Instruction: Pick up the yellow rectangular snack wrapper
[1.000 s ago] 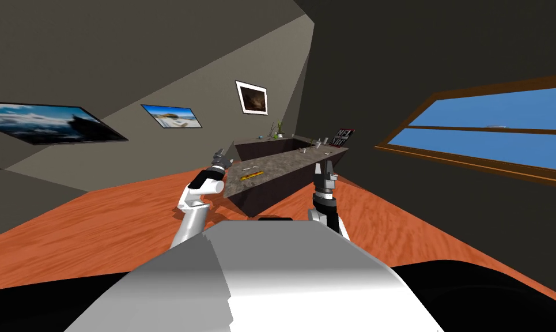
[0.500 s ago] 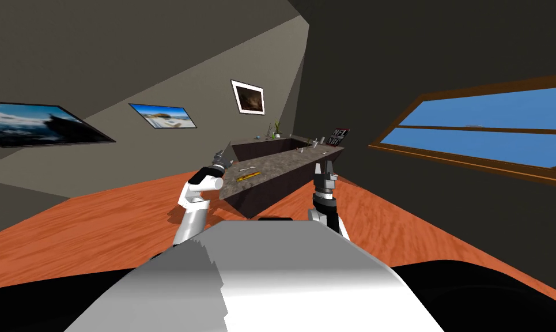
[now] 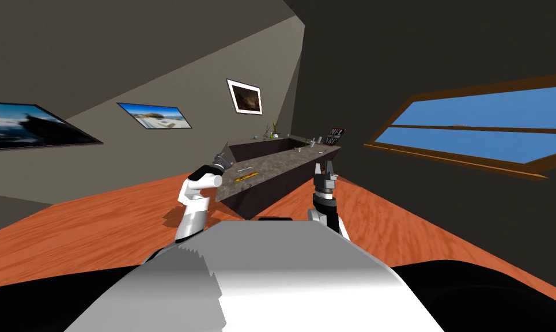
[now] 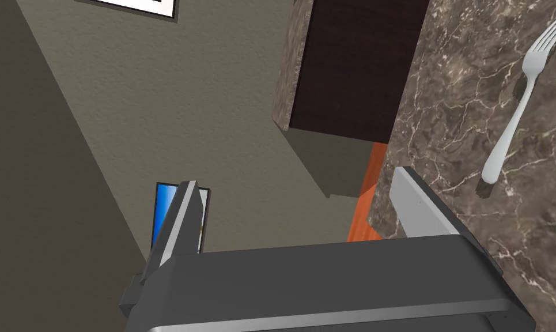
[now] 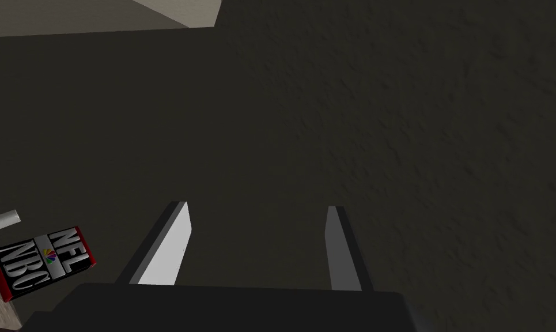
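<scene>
Head view: yellow wrapper (image 3: 243, 177) flat on counter (image 3: 282, 164), near left pincer (image 3: 220, 162), fork (image 3: 246, 171) just beside wrapper. Left pincer released, blades spread at counter edge, likely staging reach. Right pincer (image 3: 326, 168) released, upright, clear of path.

The left gripper (image 3: 222, 161) hangs at the near corner of the table (image 3: 276, 162) with its jaws spread, one finger over the marble edge. The air above that end is open. Only a fork (image 4: 518, 104) and the yellow wrapper (image 3: 242, 178) lie flat there, close together. The right gripper (image 3: 326, 168) stands off the table's other long side, over the floor (image 3: 127, 213) with room around it.
</scene>
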Controlling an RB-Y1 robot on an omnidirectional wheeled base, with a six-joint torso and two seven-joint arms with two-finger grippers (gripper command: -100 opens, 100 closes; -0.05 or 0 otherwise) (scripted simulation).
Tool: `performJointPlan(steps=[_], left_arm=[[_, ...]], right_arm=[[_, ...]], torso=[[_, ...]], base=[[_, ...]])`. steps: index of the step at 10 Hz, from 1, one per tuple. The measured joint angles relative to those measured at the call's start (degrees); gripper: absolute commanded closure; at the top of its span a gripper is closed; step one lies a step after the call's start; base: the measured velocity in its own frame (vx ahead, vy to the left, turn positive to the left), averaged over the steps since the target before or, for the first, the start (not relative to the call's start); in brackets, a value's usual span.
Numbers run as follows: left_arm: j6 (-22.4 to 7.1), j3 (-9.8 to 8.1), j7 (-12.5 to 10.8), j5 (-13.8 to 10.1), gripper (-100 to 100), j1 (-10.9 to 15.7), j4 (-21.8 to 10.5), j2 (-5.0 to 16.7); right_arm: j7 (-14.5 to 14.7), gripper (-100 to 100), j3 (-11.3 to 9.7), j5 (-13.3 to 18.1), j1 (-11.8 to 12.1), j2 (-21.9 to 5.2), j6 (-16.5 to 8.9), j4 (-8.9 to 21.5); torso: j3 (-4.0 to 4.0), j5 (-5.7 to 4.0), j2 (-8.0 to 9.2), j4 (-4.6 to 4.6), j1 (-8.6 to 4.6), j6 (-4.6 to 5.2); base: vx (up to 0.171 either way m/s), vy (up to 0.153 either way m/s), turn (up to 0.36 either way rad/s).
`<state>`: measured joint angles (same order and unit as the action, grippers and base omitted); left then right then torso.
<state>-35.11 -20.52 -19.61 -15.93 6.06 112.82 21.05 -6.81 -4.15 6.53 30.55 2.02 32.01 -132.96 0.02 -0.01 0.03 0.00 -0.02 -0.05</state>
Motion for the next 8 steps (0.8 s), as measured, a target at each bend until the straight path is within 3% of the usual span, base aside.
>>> performJointPlan(steps=[8], left_arm=[[-12.20,-2.79,-2.44,0.13,-100,4.49,-5.21,0.43]], right_arm=[[0.00,0,0.00,0.00,0.00,0.00,0.00,0.00]], torso=[[-0.03,0.00,-0.06,-0.01,0.01,0.00]], base=[[0.014,-0.012,-0.062]])
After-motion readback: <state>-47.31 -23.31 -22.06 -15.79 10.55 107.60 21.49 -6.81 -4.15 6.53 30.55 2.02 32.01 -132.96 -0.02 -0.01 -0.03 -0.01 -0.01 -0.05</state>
